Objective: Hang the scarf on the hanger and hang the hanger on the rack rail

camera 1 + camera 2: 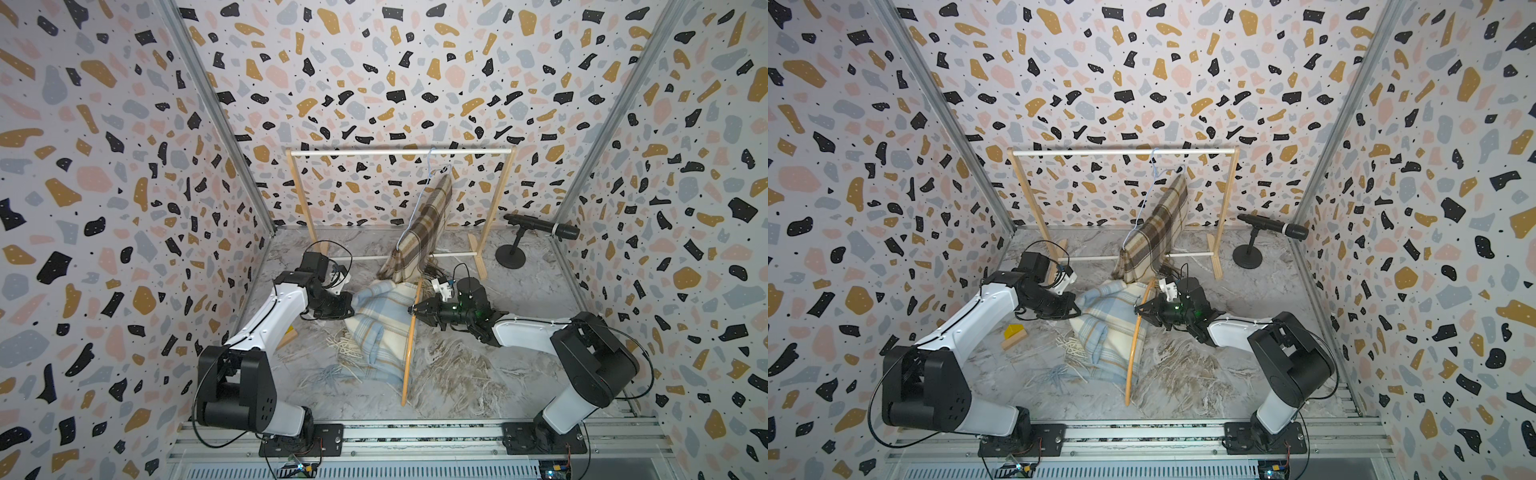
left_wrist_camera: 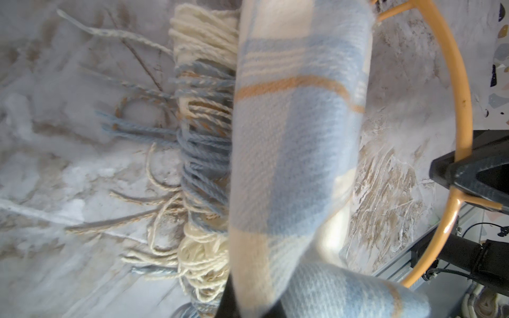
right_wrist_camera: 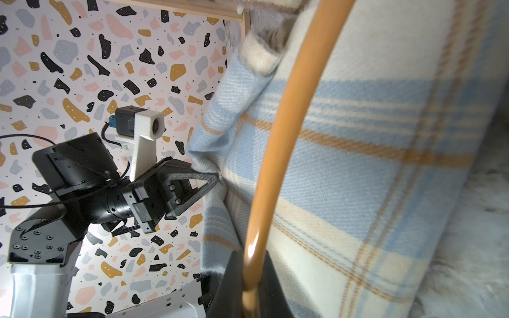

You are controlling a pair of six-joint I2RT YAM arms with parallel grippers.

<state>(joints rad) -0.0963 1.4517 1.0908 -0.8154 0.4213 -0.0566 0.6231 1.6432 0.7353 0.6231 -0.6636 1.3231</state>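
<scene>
The marbled table fills the floor of the booth, and at its far edge stands a wooden rack with 1 brown scarf already draped over a pale wire hanger hooked on the top rail. Nearer, in the middle of the table, the blue scarf sits in a bunched heap, its cream and blue fringe spread on the table on the near-left side. Against its right edge the orange hanger stands on edge, running from near to far with its near end down on the table. A black microphone on a small stand sits far right. The left gripper is clenched on the left edge of the blue scarf, pinching a fold of cloth, as the right wrist view shows. The right gripper is clamped around the rod of the orange hanger, partway along it. A little yellow block lies near the left arm.
</scene>
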